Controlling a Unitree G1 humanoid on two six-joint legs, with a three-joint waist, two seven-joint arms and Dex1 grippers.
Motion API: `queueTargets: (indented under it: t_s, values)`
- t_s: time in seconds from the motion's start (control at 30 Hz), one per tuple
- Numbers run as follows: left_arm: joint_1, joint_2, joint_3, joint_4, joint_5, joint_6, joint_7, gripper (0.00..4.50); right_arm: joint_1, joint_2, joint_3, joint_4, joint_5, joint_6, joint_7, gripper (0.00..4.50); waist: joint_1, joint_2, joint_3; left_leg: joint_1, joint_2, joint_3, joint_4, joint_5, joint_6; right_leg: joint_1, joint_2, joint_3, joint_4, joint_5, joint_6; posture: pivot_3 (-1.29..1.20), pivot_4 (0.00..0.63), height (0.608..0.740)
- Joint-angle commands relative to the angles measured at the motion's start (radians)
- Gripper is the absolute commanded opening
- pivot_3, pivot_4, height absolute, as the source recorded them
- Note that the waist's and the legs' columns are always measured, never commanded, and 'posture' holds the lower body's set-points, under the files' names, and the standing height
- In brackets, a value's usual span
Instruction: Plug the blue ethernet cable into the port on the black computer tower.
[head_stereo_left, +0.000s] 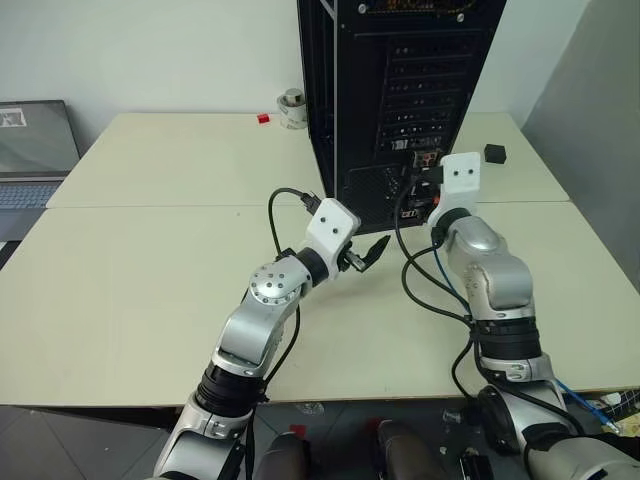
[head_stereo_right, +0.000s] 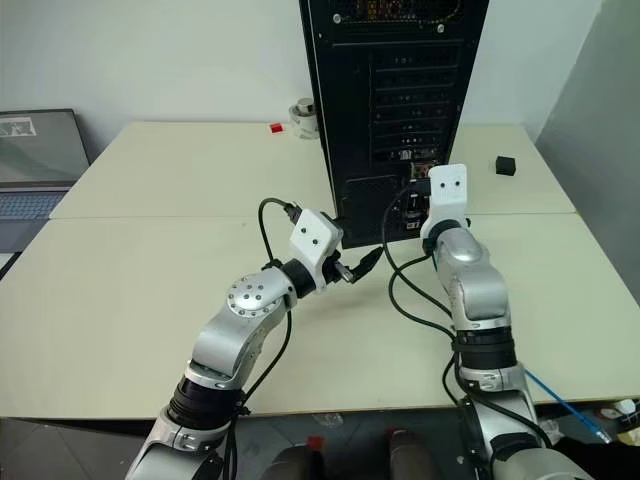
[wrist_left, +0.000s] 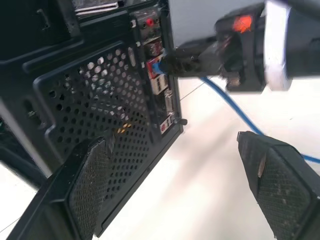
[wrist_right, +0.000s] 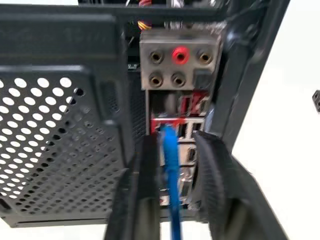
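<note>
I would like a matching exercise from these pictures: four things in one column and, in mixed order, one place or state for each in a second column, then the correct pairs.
Things
1. blue ethernet cable
2. left gripper
3. laptop
4. small black cube

Places or states
A. at the table's far left edge
B. on the table, right of the black computer tower
C. jaws wide apart, nothing between them
D. its end at the tower's rear sockets, between the right gripper jaws

Pairs: 1-D, 2-C, 3-A, 4-B
</note>
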Motion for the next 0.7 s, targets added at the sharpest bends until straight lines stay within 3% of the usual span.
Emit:
queueTargets:
  t_s: [0.03,0.4,0.7]
  values:
    - [-0.027,0.012,0.033,0.005,-0.018,0.02,-0.013,4.15,0.017,-0.043,0.005,-0.097,0.018,0.015,0.064,2.22,0.0,0.0,0.0,0.0,0.0,0.0,0.0,0.0,0.0,0.0,0.0,0.0,0.0,0.0,0.0,0.0,0.15,0.74]
    - [-0.081,0.102,0.054,0.067,-0.02,0.01,-0.087,4.15,0.125,-0.27,-0.058,-0.309,0.128,0.132,0.306,4.38,0.007,0.0,0.0,-0.002,-0.001,-0.001,0.0,0.0,0.0,0.0,-0.001,-0.002,0.0,0.0,0.0,0.0,0.15,0.74]
    - [-0.113,0.147,0.114,0.087,-0.1,0.011,-0.187,4.15,0.225,-0.464,-0.18,-0.407,0.327,0.177,0.545,4.44,0.014,-0.001,0.001,-0.002,-0.001,-0.001,0.001,0.0,0.0,0.0,0.0,-0.003,-0.001,0.0,0.0,0.0,0.15,0.74]
